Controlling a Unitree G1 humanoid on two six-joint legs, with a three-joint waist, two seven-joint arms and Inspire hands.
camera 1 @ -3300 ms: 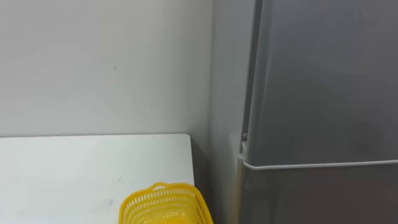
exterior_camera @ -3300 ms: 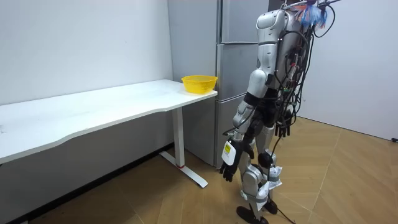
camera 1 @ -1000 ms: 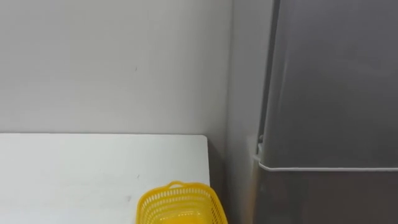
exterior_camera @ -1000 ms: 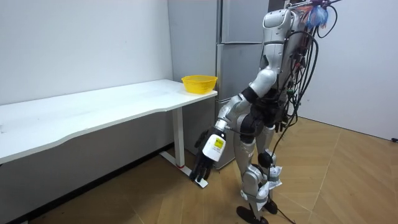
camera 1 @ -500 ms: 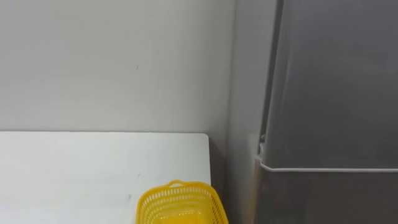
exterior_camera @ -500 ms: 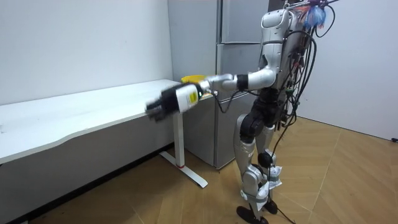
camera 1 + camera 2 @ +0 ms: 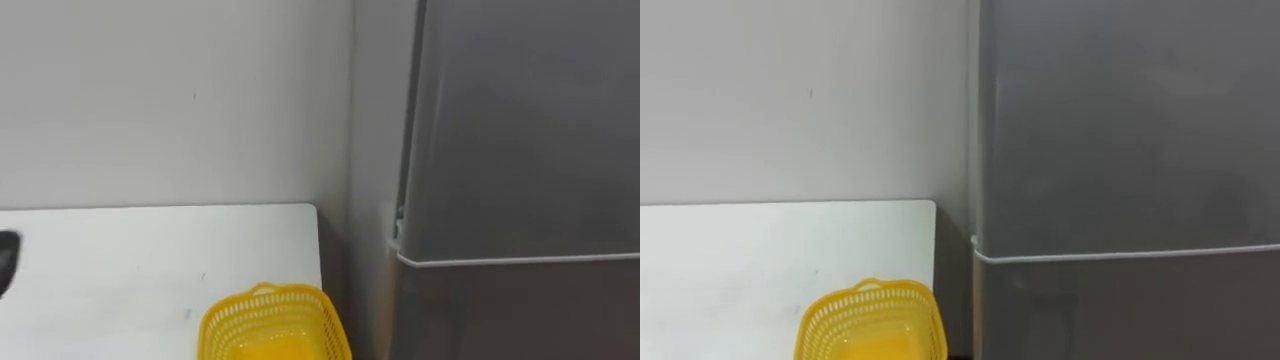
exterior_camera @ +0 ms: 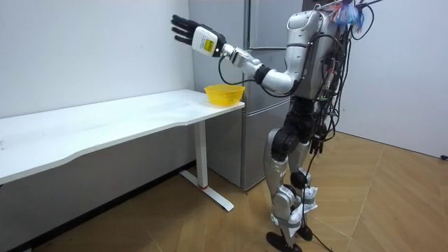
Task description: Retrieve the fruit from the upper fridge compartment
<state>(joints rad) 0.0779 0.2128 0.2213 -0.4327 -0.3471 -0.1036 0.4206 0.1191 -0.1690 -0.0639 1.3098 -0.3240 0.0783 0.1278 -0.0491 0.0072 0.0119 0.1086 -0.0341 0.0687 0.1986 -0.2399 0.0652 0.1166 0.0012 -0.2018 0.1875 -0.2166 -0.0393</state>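
The upper fridge door [image 7: 520,130] stands shut (the item to fetch is hidden behind it), likely stiff and seal-held, best gripped at its edge, while the left hand [image 8: 185,28], fingers spread and empty, reaches high over the white table [image 8: 105,120].

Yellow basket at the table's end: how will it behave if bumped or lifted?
The yellow basket is open plastic mesh, probably light and slightly flexible. It sits near the end of the table, so a bump might slide it off. Its wide, low shape looks unlikely to tip.

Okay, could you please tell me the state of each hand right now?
Left hand: open, held high, holding nothing.
Right hand: low at its side, cannot be told.
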